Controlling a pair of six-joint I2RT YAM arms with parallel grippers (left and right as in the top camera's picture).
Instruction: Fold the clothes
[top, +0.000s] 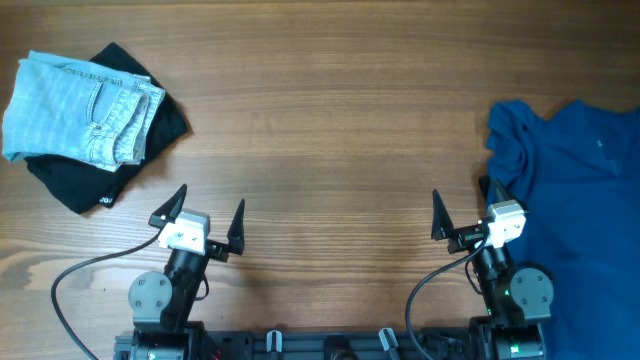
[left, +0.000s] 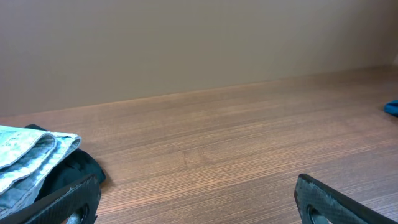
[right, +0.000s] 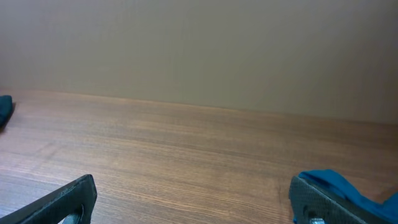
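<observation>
A crumpled deep-blue shirt (top: 580, 200) lies at the table's right edge. At the back left, folded pale-blue jeans (top: 80, 110) rest on a black garment (top: 165, 125). My left gripper (top: 211, 205) stands open over bare wood near the front, right of that pile, holding nothing. My right gripper (top: 460, 200) is open too, its right finger at the shirt's left border. In the left wrist view the jeans (left: 25, 158) and black garment (left: 78, 171) show beside the left finger of the gripper (left: 196, 199). In the right wrist view the shirt (right: 329, 183) lies behind the right finger of the gripper (right: 189, 199).
The wooden table (top: 330, 130) runs between the two piles. Both arm bases and their cables (top: 70, 275) sit along the front edge. A plain wall stands behind the table's far edge in the wrist views.
</observation>
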